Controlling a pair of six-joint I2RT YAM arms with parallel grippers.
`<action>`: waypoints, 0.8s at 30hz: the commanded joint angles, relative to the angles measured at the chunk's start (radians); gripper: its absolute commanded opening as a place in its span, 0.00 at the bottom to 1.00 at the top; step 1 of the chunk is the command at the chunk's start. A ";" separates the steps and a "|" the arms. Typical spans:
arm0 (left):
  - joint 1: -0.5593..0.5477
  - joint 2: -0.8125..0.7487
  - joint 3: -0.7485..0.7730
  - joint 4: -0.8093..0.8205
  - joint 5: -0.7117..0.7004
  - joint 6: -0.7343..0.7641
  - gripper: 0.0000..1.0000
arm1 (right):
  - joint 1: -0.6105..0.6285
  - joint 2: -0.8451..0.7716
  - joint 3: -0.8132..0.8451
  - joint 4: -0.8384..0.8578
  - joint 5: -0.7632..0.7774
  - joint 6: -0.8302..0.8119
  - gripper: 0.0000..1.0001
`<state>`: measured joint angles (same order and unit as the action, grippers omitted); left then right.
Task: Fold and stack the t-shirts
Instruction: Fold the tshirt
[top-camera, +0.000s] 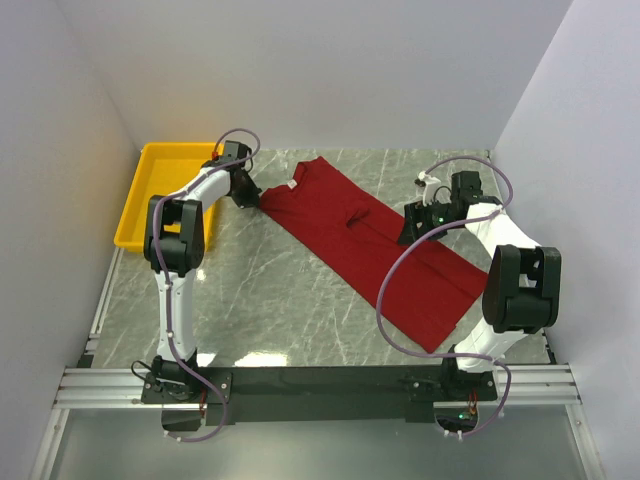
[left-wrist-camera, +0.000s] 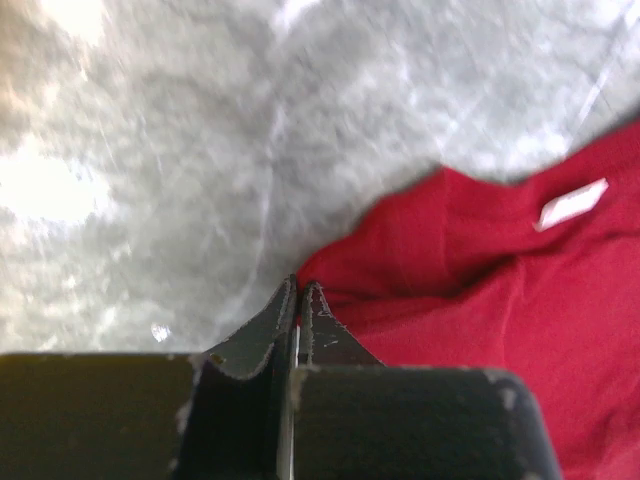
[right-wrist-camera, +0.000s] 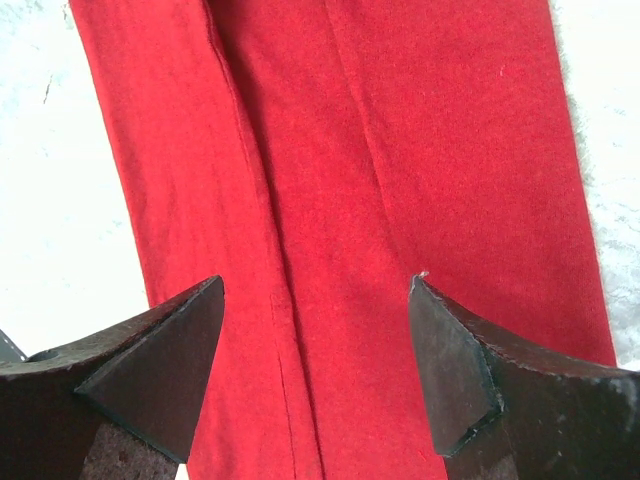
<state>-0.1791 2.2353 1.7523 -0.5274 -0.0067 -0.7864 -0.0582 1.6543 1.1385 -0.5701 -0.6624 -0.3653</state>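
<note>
My left tool (left-wrist-camera: 300, 290) is pressed together right at the edge of the dark red t-shirt (left-wrist-camera: 480, 300). The cloth puckers up into a point where the two tips meet, so I read it as pinching that edge. From its wrist view the shirt spreads away to the right of the tips. The small white neck label (left-wrist-camera: 572, 203) lies further off on that side, and the grey marbled surface (left-wrist-camera: 200, 150) fills everything ahead and to the left. From above, the same tool (top-camera: 247, 194) sits at the far-left corner of the shirt (top-camera: 320, 205), close to the collar end with its label (top-camera: 291, 186). A yellow tray (top-camera: 132, 205) lies just beyond the tool on its outer side, on the surface (top-camera: 270, 290). The shirt is laid out as a long, narrow band, running diagonally from this tool across to the near right. My right tool (right-wrist-camera: 315, 285) is spread wide with nothing between the fingers. It points down at the band, and lengthwise creases in the cloth (right-wrist-camera: 330, 150) run straight out ahead between the two tips, with pale surface (right-wrist-camera: 40, 200) showing past the left finger. From above, that tool (top-camera: 408, 232) is over the middle of the band, at its far-right edge. I cannot tell whether its tips touch the cloth.
</note>
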 joint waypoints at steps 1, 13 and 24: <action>0.026 0.026 0.105 -0.051 -0.029 0.021 0.04 | 0.008 -0.018 -0.006 -0.004 0.006 -0.020 0.80; 0.059 0.153 0.366 -0.092 -0.012 -0.022 0.12 | 0.008 -0.047 -0.028 -0.001 0.061 -0.050 0.80; 0.086 0.106 0.440 -0.060 0.031 -0.022 0.30 | 0.006 -0.088 -0.034 -0.002 0.113 -0.083 0.81</action>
<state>-0.1009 2.4180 2.2230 -0.6106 0.0032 -0.8165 -0.0582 1.6329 1.1049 -0.5781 -0.5800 -0.4160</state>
